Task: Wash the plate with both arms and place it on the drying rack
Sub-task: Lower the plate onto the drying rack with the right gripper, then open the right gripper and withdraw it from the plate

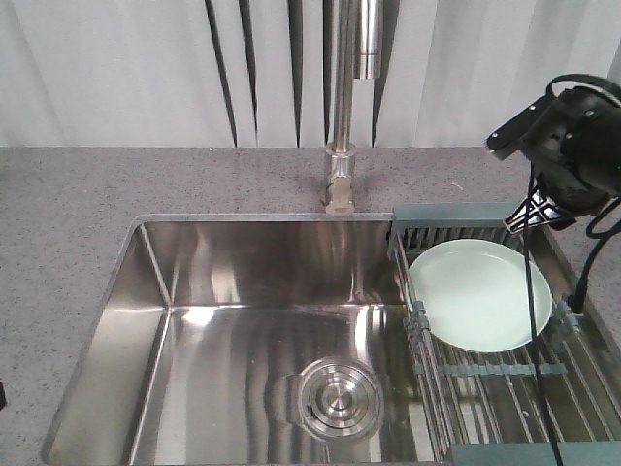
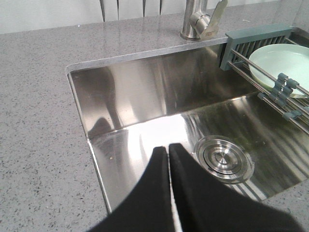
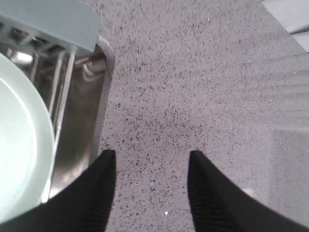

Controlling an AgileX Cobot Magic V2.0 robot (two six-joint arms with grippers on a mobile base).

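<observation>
A: Status, nearest first?
B: Left gripper (image 2: 168, 148) hangs over the counter by the sink's front left corner, fingers pressed together. Right gripper (image 3: 152, 154) is spread above the counter (image 3: 193, 72), just past the sink's right edge.
A: Plate?
B: Plate (image 1: 480, 296) lies flat on the drying rack (image 1: 456, 212), toward its back end, untouched.

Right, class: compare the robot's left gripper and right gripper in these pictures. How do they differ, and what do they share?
The left gripper has its fingers pressed together; the right gripper has its fingers spread apart. The left gripper hangs over the countertop, by the sink's front left corner; the right gripper is over the countertop, beside the drying rack holding the plate. Both are black and hold nothing.
</observation>
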